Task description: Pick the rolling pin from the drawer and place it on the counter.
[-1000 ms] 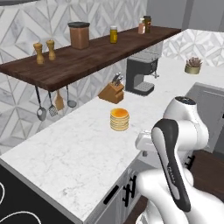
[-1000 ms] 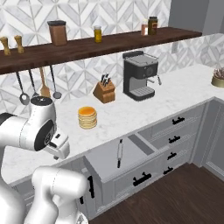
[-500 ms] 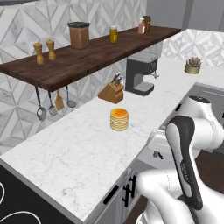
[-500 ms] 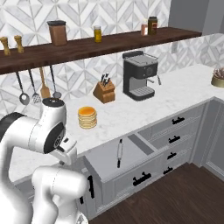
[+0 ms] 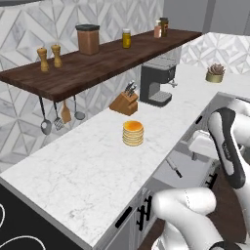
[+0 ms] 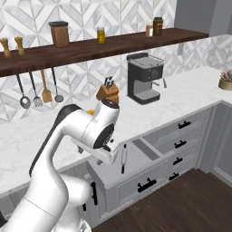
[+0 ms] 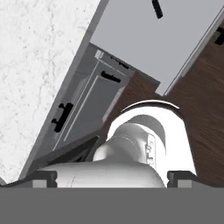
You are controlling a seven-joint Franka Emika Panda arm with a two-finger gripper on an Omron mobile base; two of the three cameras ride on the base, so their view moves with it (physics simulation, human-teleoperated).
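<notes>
The drawer [image 6: 136,167] stands pulled out below the counter [image 6: 181,97], its grey front and black bar handle facing the room. The rolling pin [image 6: 123,158] lies in its middle, slim with dark ends; it also lies in the drawer [image 5: 193,168] as the rolling pin [image 5: 173,167]. My gripper [image 6: 108,156] hangs under the big white wrist joint, just left of the drawer and above its left edge. In the hand view my gripper [image 7: 113,177] is open, its fingertips [image 7: 43,177] wide apart with nothing between them; the drawer [image 7: 144,39] and one dark end of the rolling pin [image 7: 157,8] lie at the top.
On the counter stand a pancake stack [image 5: 133,133], a knife block [image 5: 123,102], a coffee machine [image 5: 156,83] and a small plant pot [image 5: 215,74]. Utensils [image 5: 58,112] hang under the dark shelf [image 5: 97,61]. More drawers with black handles [image 6: 181,145] sit right of the open one.
The arm has swung right, away from the left of the cabinets toward the open drawer, carrying the hand over the drawer's left edge. The jaws stayed open. The rolling pin has not moved.
</notes>
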